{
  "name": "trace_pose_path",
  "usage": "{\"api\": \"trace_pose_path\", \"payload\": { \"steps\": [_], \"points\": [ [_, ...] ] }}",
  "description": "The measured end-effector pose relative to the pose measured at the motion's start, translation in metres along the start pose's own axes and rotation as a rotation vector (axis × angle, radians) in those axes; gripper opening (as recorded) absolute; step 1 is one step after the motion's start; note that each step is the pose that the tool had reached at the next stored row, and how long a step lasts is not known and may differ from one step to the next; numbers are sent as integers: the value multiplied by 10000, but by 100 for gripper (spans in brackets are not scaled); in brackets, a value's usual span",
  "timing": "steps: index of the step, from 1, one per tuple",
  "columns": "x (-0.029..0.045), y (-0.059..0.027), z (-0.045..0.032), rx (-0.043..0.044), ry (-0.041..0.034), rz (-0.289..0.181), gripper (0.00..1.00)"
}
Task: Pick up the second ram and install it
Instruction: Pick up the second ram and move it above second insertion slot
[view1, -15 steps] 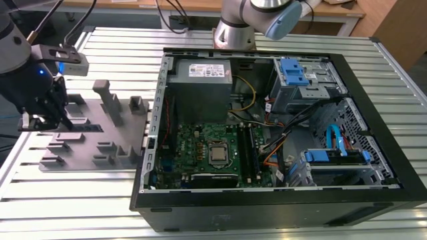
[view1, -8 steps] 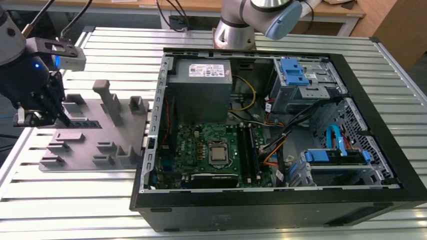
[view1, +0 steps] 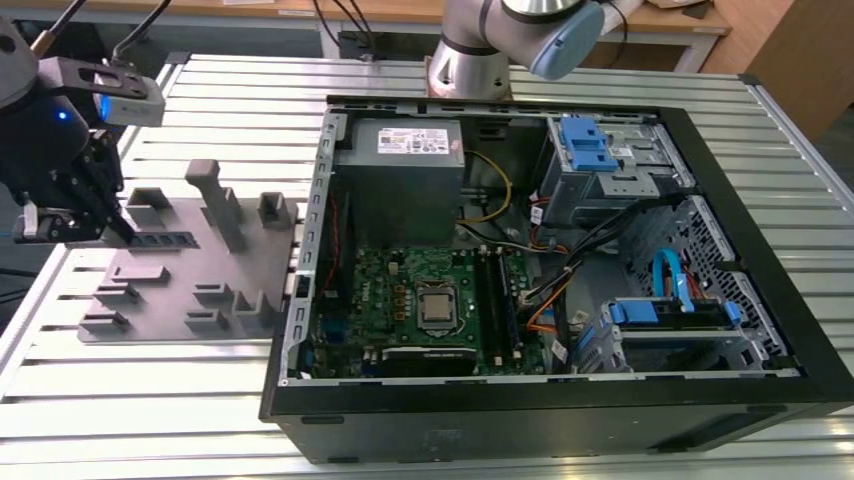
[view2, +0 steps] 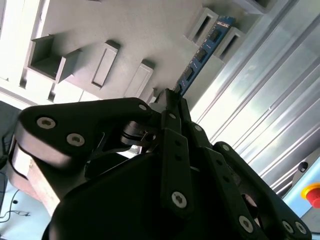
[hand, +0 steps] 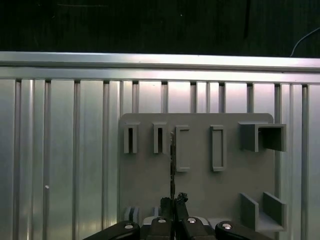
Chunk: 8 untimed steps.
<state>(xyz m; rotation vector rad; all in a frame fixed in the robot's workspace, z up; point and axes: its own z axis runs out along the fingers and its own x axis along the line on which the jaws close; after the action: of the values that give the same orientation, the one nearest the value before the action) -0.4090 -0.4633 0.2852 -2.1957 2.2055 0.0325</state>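
The gripper (hand: 174, 201) has its jaws nearly together, seemingly pinching the near end of the second ram (view2: 202, 52). The stick is held on edge above the grey tray (view1: 174, 290), long axis running straight away from them.

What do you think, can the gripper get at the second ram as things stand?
Probably yes: the gripper already holds the second ram by one end, above the grey tray.

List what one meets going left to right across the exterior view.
tool → second ram → processor chip → lower blue drive caddy
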Motion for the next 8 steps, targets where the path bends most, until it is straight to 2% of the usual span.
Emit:
{"api": "trace_pose_path", "payload": {
  "steps": [8],
  "points": [
    [-3, 0, -93, 0, -81, 1, 14]
  ]
}}
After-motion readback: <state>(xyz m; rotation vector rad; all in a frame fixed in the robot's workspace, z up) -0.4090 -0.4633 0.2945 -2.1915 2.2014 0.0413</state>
